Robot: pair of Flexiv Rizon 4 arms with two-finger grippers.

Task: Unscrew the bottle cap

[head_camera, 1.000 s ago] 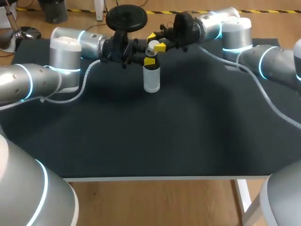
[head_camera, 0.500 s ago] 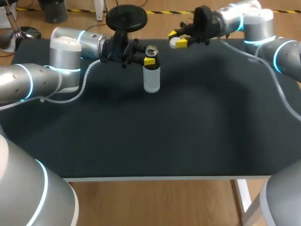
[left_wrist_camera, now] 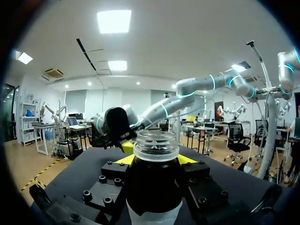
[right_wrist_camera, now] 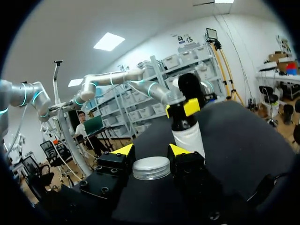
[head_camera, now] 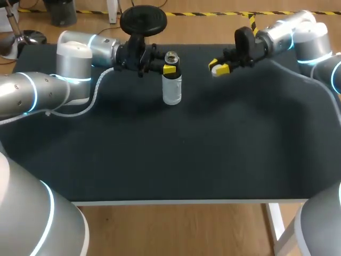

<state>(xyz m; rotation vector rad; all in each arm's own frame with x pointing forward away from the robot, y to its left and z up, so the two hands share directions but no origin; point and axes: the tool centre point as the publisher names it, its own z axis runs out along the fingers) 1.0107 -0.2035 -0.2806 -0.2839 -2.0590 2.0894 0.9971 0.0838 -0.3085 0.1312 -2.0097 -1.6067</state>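
Since a second ago the right gripper (head_camera: 219, 67) has lifted the cap (head_camera: 215, 71) off the bottle (head_camera: 171, 88) and carried it away along the table's (head_camera: 186, 149) far edge toward the far right corner; bottle and left gripper (head_camera: 169, 68) have not shifted. The right gripper's jaws are clenched on the cap, one yellow tip on each side of its rim, and the wrist view shows the cap lying flat between them. It hangs above the table, apart from the bottle and on its right. The bottle stands upright near the far edge, about midway along it. The left gripper's jaws are clamped on its neck from two sides, just under the bare threaded mouth, which stands open. What the bottle holds, if anything, cannot be told. A gap of dark table top separates the two grippers, and a broad stretch of the same surface runs from the bottle to the near edge and out to both near corners.
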